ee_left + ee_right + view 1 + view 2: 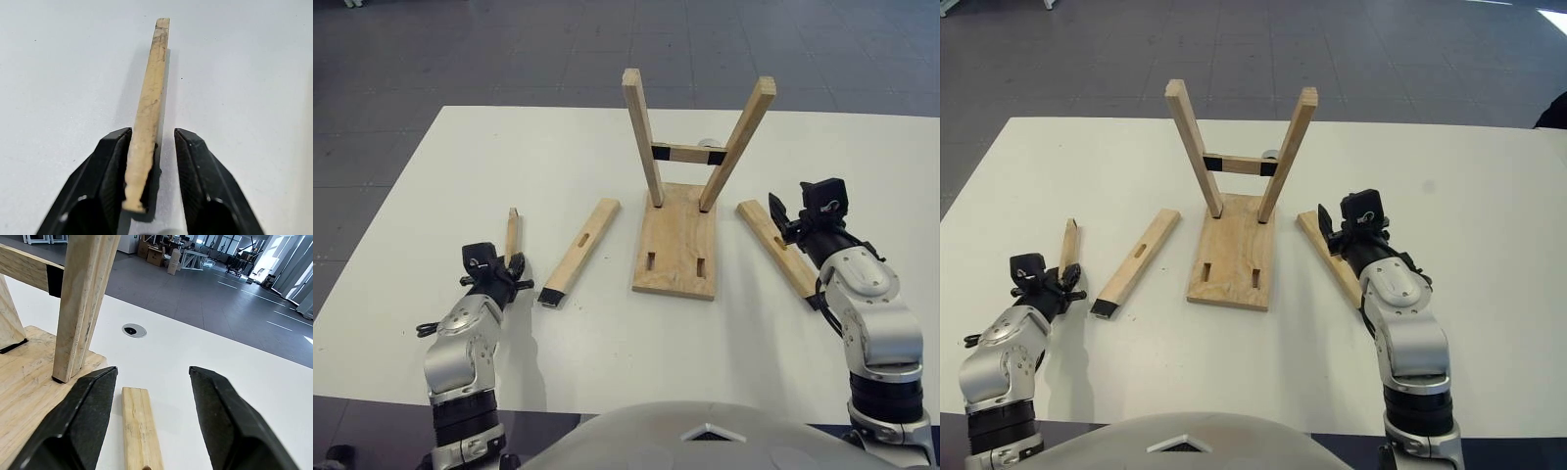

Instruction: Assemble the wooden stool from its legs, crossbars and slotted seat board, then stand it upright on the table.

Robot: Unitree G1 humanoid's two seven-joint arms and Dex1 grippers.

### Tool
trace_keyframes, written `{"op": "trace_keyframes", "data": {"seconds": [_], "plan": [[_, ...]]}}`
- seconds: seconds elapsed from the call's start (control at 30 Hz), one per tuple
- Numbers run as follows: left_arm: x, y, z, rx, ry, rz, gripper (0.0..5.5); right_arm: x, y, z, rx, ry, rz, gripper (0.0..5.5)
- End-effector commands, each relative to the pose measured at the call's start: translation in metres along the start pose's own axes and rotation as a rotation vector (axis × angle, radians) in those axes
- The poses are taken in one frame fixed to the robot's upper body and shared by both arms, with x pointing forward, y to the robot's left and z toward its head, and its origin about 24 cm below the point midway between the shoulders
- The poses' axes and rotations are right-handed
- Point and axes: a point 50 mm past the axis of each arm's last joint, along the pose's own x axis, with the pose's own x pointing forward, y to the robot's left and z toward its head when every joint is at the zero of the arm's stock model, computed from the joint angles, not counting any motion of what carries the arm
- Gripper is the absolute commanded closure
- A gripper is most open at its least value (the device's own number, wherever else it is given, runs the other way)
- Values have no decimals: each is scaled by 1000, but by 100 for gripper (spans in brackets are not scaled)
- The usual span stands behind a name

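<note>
- left gripper (152, 133): partly open, its 2 fingers straddle the near end of a thin crossbar (154, 73). the stick lies against 1 pad with a gap at the other, so it is not clamped.
- that thin crossbar lies flat on the white table (509, 147), pointing toward 12 o'clock from the gripper.
- right gripper (152, 369): partly open, with nothing in its grasp. its fingers hover well above a loose leg (139, 426) without touching it.
- this loose leg lies flat, running from 11 to 5 o'clock, just beside the seat board (677, 250) at its 3 o'clock.
- a second loose leg (580, 250), slotted, lies at the board's 9 o'clock, between board and thin crossbar.
- the seat board lies flat at the table's middle. 2 standing legs (642, 137) rise from its 12 o'clock end, joined by a fitted crossbar (685, 153).
- 2 open slots (650, 260) show at its 6 o'clock end.
</note>
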Motion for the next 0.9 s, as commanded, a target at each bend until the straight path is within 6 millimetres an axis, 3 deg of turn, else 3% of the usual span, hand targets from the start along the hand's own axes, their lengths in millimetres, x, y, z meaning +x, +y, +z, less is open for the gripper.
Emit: {"op": "trace_keyframes", "data": {"seconds": [0.03,0.17,0.4,0.47,0.57,0.67,0.73,0.83,0.9], "plan": [[2,7,-24,19,176,21,388,2,3,4,-5,-12,9,281],[3,5,-17,91,129,21,388,3,2,4,-7,-12,12,281],[-3,1,-26,208,130,40,495,3,5,2,-13,-7,17,281],[-2,-3,-21,200,99,34,506,4,5,3,-20,-14,15,281],[3,-15,5,141,-67,-22,506,4,2,6,21,-31,-10,281],[4,-32,49,-1,-340,-161,506,0,-4,4,176,-27,6,281],[2,-40,76,-108,-439,-314,506,-12,-10,3,321,-22,121,281],[-7,-54,98,-261,-387,-696,506,-25,-15,10,499,-39,322,281],[-23,-67,105,-278,-298,-976,506,-27,-9,19,618,-74,460,261]]}}
